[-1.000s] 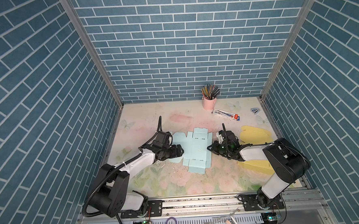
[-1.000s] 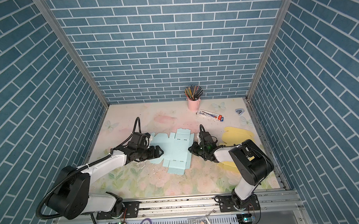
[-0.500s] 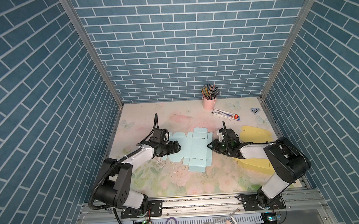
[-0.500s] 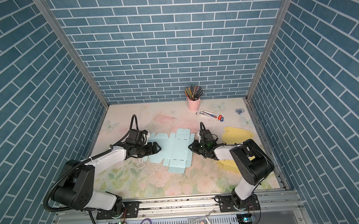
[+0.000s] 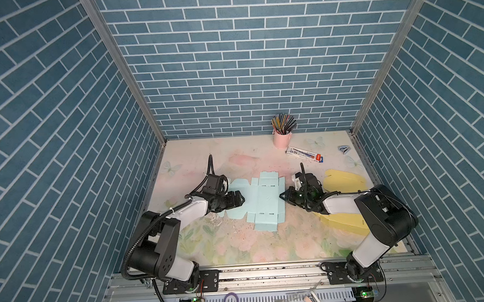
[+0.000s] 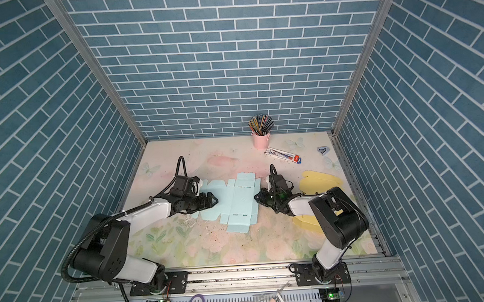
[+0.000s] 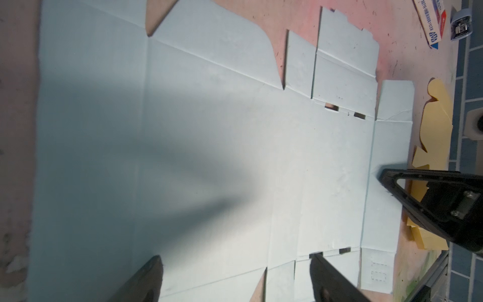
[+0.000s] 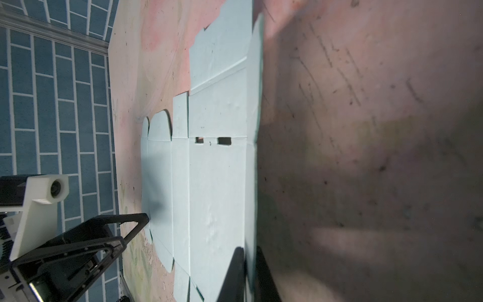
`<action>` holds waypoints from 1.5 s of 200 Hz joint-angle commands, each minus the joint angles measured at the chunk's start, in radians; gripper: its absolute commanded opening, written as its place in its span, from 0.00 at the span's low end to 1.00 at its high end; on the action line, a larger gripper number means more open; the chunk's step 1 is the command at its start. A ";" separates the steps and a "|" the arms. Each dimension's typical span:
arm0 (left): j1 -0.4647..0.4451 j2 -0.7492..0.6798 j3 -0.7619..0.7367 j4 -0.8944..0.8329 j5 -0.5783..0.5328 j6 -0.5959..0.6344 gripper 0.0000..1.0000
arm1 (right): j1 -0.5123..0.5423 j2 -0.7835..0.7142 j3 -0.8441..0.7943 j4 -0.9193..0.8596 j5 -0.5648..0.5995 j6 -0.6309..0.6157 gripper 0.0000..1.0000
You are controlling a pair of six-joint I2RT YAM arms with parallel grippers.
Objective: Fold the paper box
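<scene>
I see the light blue paper box (image 5: 263, 201) lying flat in the middle of the flowery counter (image 5: 254, 247). It is not folded, and its flaps stick out on every side. In both top views it sits between my two arms.

My left gripper (image 5: 239, 198) is low over the left part of the box. Its jaws are wide apart and hold nothing. In the left wrist view the two fingertips (image 7: 154, 274) stand over the blue card with a big gap between them.

My right gripper (image 5: 282, 196) is at the right edge of the box. Its jaws are squeezed together. In the right wrist view the thin edge flap (image 8: 252, 183) of the box runs in between the two black fingers (image 8: 235, 269), so they are pinching that flap. I cannot tell if the flap is lifted off the counter.

A yellow paper sheet (image 5: 343, 180) lies on the counter just behind the right arm. A pink cup (image 5: 282, 139) full of pencils (image 5: 283, 124) stands at the back by the wall. A small white and red box (image 5: 305, 154) lies near the cup. These are all well apart from the blue box.
</scene>
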 commanded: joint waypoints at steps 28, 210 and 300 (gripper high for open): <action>0.004 -0.045 -0.038 0.007 0.014 -0.007 0.89 | -0.003 -0.032 0.026 -0.120 0.025 -0.070 0.01; -0.002 -0.316 -0.051 0.051 0.123 -0.089 0.17 | 0.055 0.160 0.652 -1.018 0.068 -0.896 0.03; -0.002 -0.310 -0.144 0.092 0.096 -0.105 0.19 | -0.024 0.281 0.710 -1.007 -0.107 -0.889 0.16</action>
